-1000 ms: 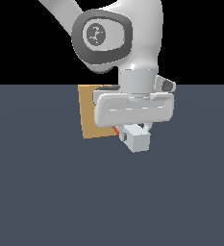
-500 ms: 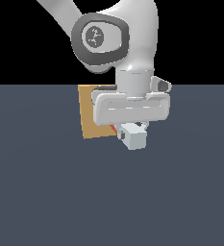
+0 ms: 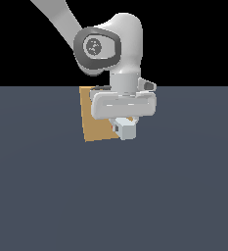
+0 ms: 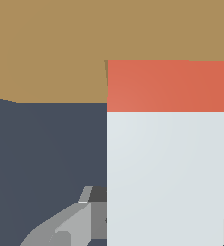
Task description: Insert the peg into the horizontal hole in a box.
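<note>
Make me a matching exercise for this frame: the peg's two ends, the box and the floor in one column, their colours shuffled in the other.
Things:
1. Front end of the peg
2. Rear part of the peg
3. Box
4. Floor

Colours:
A. Dark slate grey
B. Pale grey-white
C. Tan-orange
D. Red-orange

Pairs: 1-D, 2-B, 3-C, 4-A

In the wrist view the red-orange end points at the box face; the tool carries the pale part.

Plain dark slate-blue floor [image 3: 47, 196]; black backdrop [image 3: 198, 39] above.
</note>
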`<state>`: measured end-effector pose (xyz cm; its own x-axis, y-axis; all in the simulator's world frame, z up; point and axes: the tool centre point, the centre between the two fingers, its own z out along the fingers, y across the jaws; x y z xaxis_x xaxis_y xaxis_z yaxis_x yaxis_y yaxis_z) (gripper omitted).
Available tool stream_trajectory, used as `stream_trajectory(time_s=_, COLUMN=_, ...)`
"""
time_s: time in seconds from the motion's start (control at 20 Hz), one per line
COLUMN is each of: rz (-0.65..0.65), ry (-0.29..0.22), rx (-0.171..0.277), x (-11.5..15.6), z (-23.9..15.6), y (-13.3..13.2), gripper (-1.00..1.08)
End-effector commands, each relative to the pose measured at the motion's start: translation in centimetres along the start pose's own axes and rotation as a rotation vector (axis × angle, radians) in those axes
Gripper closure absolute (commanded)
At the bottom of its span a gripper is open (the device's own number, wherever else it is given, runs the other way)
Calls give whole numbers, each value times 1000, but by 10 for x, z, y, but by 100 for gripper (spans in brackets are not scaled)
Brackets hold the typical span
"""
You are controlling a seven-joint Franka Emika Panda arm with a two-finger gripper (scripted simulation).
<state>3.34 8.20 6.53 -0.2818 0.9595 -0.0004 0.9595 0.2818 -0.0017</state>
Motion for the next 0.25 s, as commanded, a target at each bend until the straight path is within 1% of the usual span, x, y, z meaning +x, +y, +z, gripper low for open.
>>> stream_trajectory(time_s=0.0, rz=2, ry=-1, rx=-4, x=11, z=-2, y=1, gripper=108)
stream_trajectory(time_s=0.2, rz=2, ry=-1, rx=-4, x=17, z=-2, y=3, gripper=108)
